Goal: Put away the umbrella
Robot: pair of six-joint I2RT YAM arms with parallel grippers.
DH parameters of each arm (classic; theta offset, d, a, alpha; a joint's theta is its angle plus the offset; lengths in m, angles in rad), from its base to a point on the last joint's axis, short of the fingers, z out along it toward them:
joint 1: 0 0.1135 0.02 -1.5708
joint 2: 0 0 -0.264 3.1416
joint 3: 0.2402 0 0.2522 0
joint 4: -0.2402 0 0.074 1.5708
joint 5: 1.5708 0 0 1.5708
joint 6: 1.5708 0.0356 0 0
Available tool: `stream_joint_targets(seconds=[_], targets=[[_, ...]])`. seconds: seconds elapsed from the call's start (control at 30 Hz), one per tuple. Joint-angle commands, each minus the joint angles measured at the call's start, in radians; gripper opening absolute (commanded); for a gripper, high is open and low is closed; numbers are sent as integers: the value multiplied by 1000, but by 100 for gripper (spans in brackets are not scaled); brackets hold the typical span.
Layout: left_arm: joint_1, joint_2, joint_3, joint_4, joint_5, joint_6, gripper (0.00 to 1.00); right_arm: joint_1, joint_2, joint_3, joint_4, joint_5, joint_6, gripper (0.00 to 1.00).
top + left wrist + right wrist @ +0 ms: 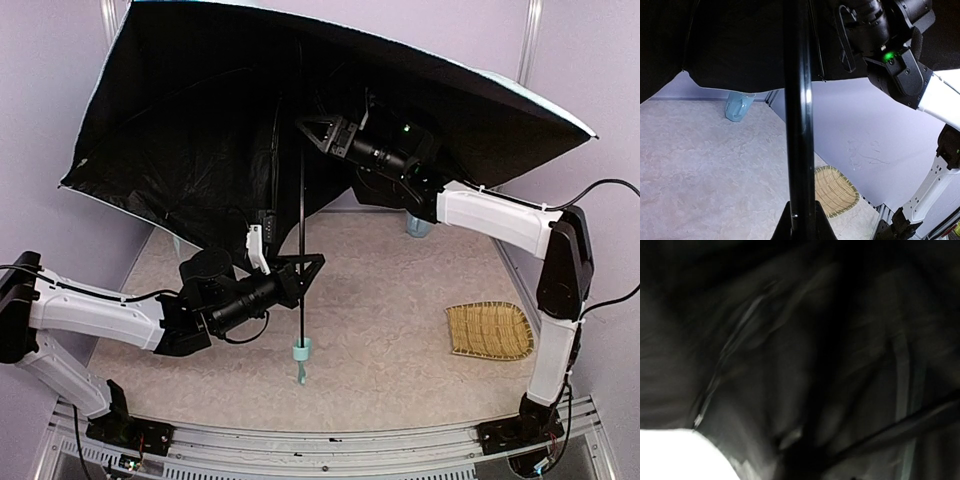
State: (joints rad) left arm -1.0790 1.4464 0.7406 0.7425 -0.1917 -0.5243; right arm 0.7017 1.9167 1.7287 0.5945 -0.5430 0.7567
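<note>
Gripping the thin black shaft (301, 225) of the open umbrella (200, 150), the left gripper (306, 268) has its fingers pressed narrow around the rod, which runs straight up between them in the left wrist view. Just below this gripper hangs the small mint handle (301, 350), close to the table (400, 330); whether it touches the surface I cannot tell. Above the gripper the shaft rises into the wide canopy (500, 120), tilted, its black lining facing down over the far half of the workspace. This low hold looks meant as an anchor, keeping the umbrella upright and steady while the other arm works higher up.

The right gripper (312, 130) sits under the canopy with the upper shaft right at its fingertips. It is probably placed there to reach the sliding part and draw it down so the canopy collapses. Its own wrist view is only a dark blur of lining, so I cannot tell whether its jaws are closed on the rod or merely beside it.

Well below the right gripper, a woven mat (490, 330) lies on the table, and a pale blue mug (737, 106) stands nearer, under its arm. The umbrella is fully open, so folding is not yet done
</note>
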Motion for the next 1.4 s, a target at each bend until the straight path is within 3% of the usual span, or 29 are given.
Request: stream_joint_targets(seconds=[0.0, 0.13, 0.3, 0.47, 0.73, 0.87, 1.03, 1.37], targets=[[-28, -1, 18, 81, 28, 54, 0, -28, 21, 54, 56, 100, 25, 42], [-32, 4, 14, 104, 25, 63, 0, -29, 31, 46, 90, 166, 71, 49], [-34, 6, 17, 104, 18, 64, 0, -28, 57, 65, 104, 142, 112, 39], [-26, 0, 31, 87, 17, 75, 0, -28, 37, 16, 109, 138, 112, 46], [32, -31, 27, 63, 47, 64, 0, -28, 32, 25, 74, 69, 96, 47], [39, -38, 19, 62, 54, 64, 0, -28, 36, 40, 43, 60, 79, 42], [48, -48, 14, 63, 60, 63, 0, -28, 49, 49, 23, 35, 82, 48], [47, -45, 5, 55, 82, 70, 0, -34, 26, 43, 26, 54, 44, 22]])
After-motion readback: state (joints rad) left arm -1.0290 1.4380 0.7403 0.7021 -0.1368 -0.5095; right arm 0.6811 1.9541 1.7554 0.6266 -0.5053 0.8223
